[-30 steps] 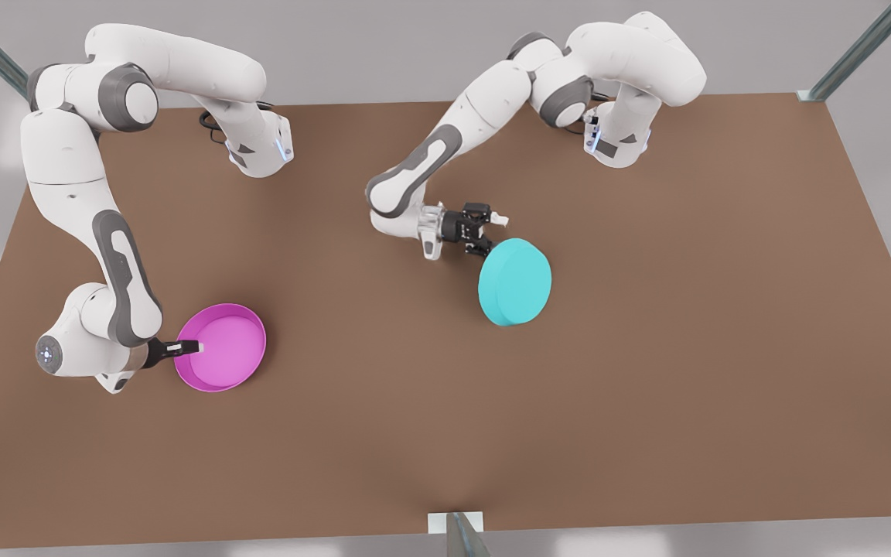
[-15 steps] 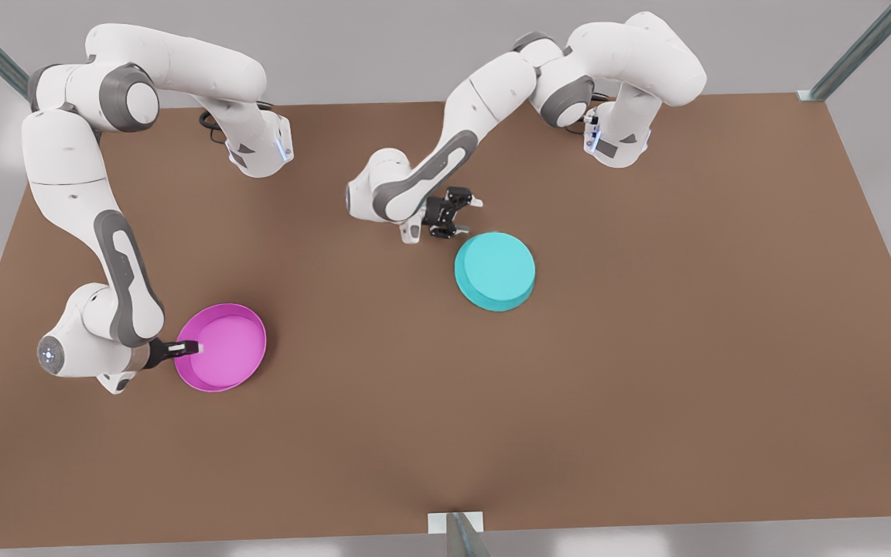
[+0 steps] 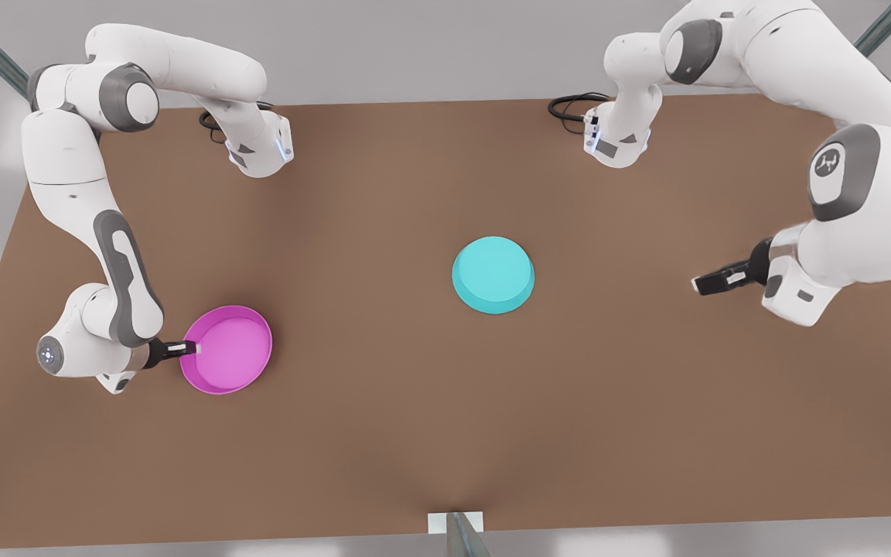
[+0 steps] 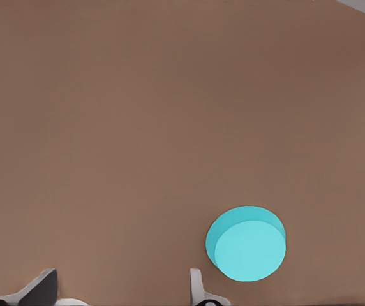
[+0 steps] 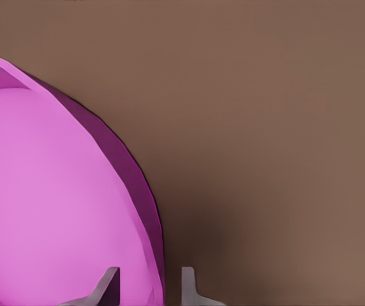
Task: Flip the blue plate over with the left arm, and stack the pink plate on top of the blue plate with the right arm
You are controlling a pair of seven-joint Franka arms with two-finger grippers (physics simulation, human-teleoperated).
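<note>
Flipping looks done: blue plate [image 3: 493, 274] lies base-up, well apart from the left gripper [image 3: 699, 283], whose fingers stand wide and empty. Stacking remains; the right gripper [image 3: 193, 347] straddles the pink plate's near rim, not yet gripping it.
</note>
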